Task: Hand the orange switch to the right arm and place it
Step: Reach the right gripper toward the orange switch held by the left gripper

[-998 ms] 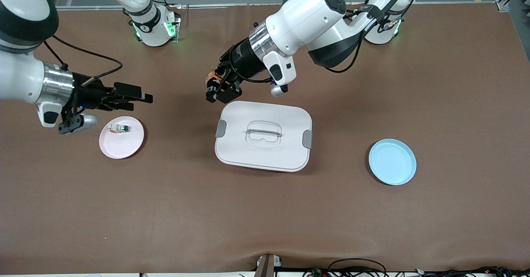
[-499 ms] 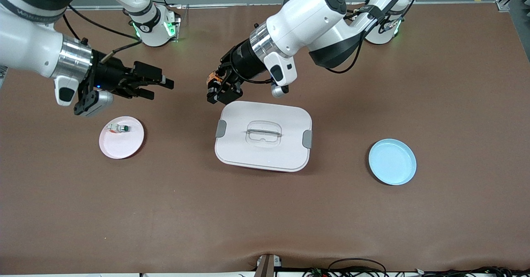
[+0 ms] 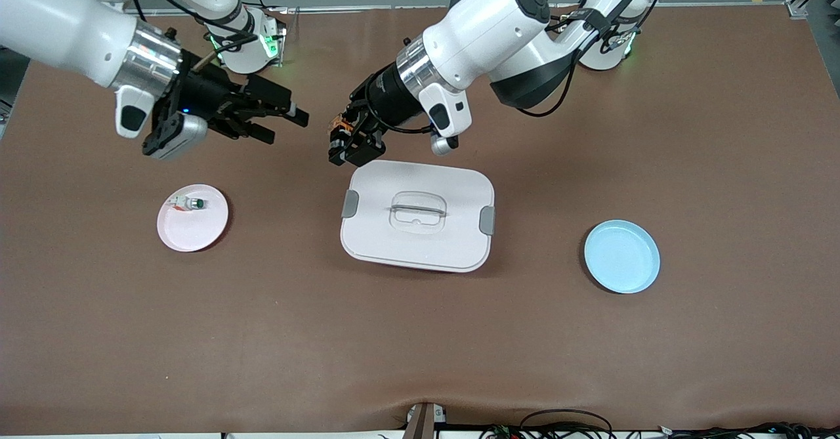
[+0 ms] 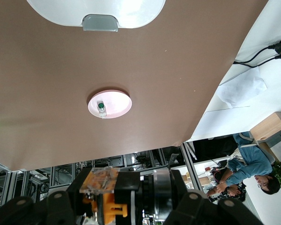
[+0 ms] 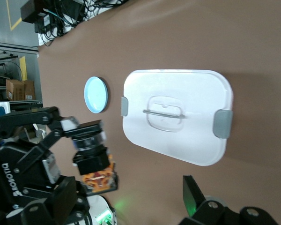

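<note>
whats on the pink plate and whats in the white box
On the pink plate lies a small white switch with a green cap. The white box has its lid on, so its inside is hidden.

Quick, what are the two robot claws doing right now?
Left gripper: shut on the orange switch, over the table.
Right gripper: open, empty, facing the switch.

brown table (image 3: 420, 334): white box (image 3: 417, 216), 2 plates (image 3: 193, 218) (image 3: 621, 256).

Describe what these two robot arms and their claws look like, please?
Both arms are glossy white with black joint bands and a shiny silver ring at the wrist. The left gripper and the right gripper are black with two fingers, black cables loop alongside, and green lights glow at the bases.
</note>
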